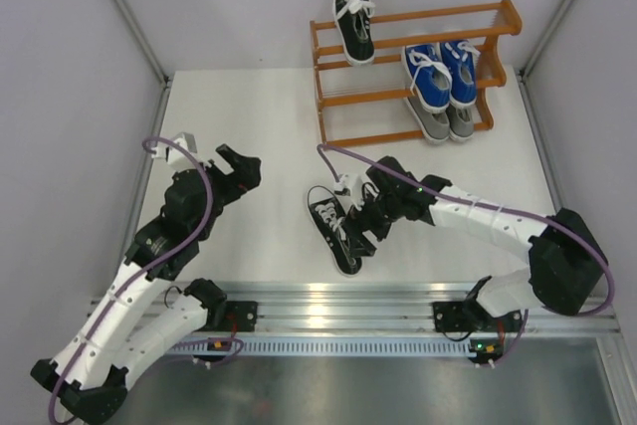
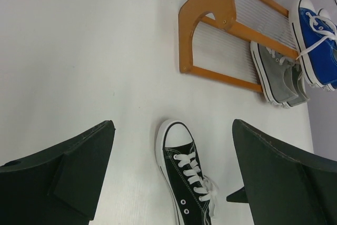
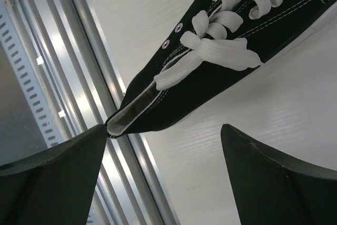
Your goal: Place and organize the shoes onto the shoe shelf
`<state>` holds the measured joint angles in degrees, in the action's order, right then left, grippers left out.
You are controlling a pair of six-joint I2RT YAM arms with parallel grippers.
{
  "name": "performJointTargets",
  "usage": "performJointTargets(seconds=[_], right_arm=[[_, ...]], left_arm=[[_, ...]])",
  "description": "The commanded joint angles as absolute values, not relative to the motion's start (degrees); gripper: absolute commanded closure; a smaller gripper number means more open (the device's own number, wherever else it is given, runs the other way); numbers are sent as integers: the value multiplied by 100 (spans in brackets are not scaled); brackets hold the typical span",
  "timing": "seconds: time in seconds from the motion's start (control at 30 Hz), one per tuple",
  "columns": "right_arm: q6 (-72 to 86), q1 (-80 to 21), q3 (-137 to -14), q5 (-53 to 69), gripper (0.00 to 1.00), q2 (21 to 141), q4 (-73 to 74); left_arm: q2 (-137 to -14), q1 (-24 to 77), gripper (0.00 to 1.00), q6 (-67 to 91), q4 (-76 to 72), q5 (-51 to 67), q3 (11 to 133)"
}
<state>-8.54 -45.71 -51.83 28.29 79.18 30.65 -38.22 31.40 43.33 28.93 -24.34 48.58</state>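
The shoe shelf (image 1: 413,72) stands at the far edge of the white worktop (image 1: 259,116), with its right end near the side wall. A broad stretch of bare worktop runs from its left end toward the left pincer (image 1: 242,164), which hangs with its jaws spread wide and nothing in them.

In front of the shelf's left end and well apart from it lies a black sneaker (image 1: 333,229) with white laces and sole. Its toe points toward the shelf and its heel is close to the aluminium rail (image 1: 338,301) at the near edge. The right pincer (image 1: 358,236) gapes wide at that heel. One finger may touch the heel, but nothing is gripped.

On the shelf, the other black sneaker (image 1: 354,22) sits at the left end of the top tier. The blue pair (image 1: 438,75) sits on the right of the middle tier, and the grey pair (image 1: 443,121) is below it.
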Motion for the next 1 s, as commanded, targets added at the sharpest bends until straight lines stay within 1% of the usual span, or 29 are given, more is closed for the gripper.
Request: performJointTargets(seconds=[0.0, 0.2, 0.23, 0.3, 0.33, 0.37, 0.4, 0.43, 0.5, 0.53, 0.63, 0.83, 0.93, 0.97], right_arm=[[-71, -4860, -5081, 2347, 11, 8137, 2189], [-35, -4957, -5238, 1820, 16, 8779, 2119], [-35, -4966, -5256, 1689, 19, 8850, 2101], [-35, -5053, -5334, 1539, 28, 9078, 2144], [-61, -5089, -5361, 1451, 37, 9140, 2162], [-96, -5132, -5387, 1494, 42, 9184, 2214], [-114, -5142, -5414, 1546, 51, 9185, 2206], [-193, -5142, -5423, 1564, 73, 9158, 2215], [-316, -5133, -5466, 1556, 93, 8940, 2285], [-351, -5124, -5493, 1547, 100, 8843, 2346], [-527, -4966, -5598, 1862, 100, 8342, 2618], [-712, -3983, -6011, 2944, 100, 7120, 2891], [-598, -3342, -6564, 3208, 100, 6733, 3093], [-545, -3218, -6913, 3252, 100, 6654, 3146]], left_arm=[[-3613, 3120, 2, 4755, 3172, -2689, 4764], [-3542, 3120, 2, 4764, 3419, -2724, 4843], [-3516, 3120, 1, 4772, 3428, -2725, 4843], [-3472, 3120, 2, 4799, 3454, -2760, 4825], [-3463, 3120, 2, 4799, 3454, -2768, 4816], [-3445, 3120, 2, 4799, 3472, -2786, 4808], [-3445, 3120, 2, 4799, 3480, -2795, 4808], [-3437, 3120, 2, 4799, 3480, -2795, 4808], [-3436, 3120, 2, 4781, 3489, -2795, 4799], [-3428, 3111, 2, 4790, 3489, -2795, 4790], [-3419, 3120, 2, 4790, 3489, -2812, 4746], [-3480, 3111, 2, 4711, 3472, -2830, 4772], [-3489, 3120, 2, 4685, 3472, -2865, 4781], [-3481, 3111, 2, 4667, 3463, -2874, 4790]])
